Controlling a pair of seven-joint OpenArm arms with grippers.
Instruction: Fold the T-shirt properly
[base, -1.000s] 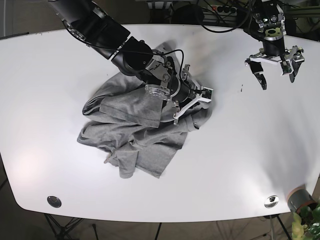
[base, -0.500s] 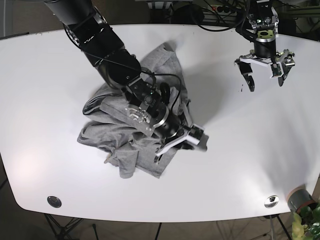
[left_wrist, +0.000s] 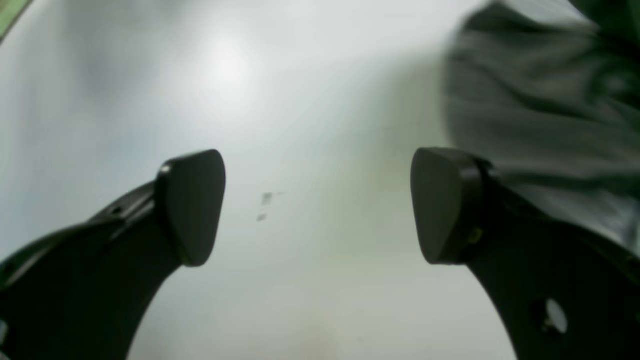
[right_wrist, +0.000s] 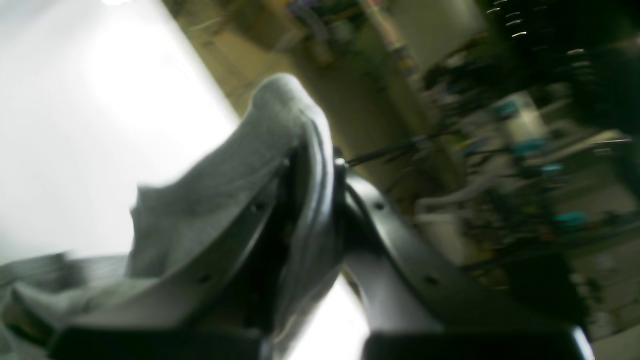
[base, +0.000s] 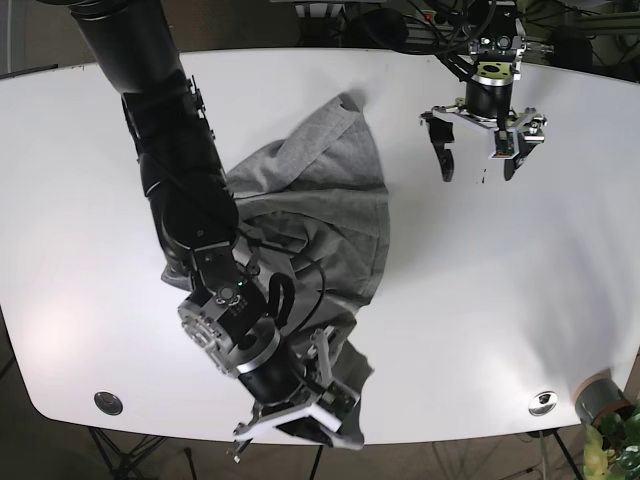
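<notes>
We saw the right gripper (right_wrist: 312, 165) clamped on a fold of the grey T-shirt (base: 320, 215), down at the near edge of the white table (base: 520, 290), the cloth stretched from there back toward the table's middle. The left gripper (left_wrist: 317, 205) hung with its jaws wide apart over bare tabletop, holding nothing, the shirt's edge just beside one finger.

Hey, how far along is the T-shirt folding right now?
Nothing looks folded yet: the grey T-shirt is bunched and stretched across the white table. In hand: the right gripper is shut on a shirt edge, holding it near the table's front edge; cloth shows between its jaws in the right wrist view. The left gripper is open and empty above the table. Flattening and every fold remain.
</notes>
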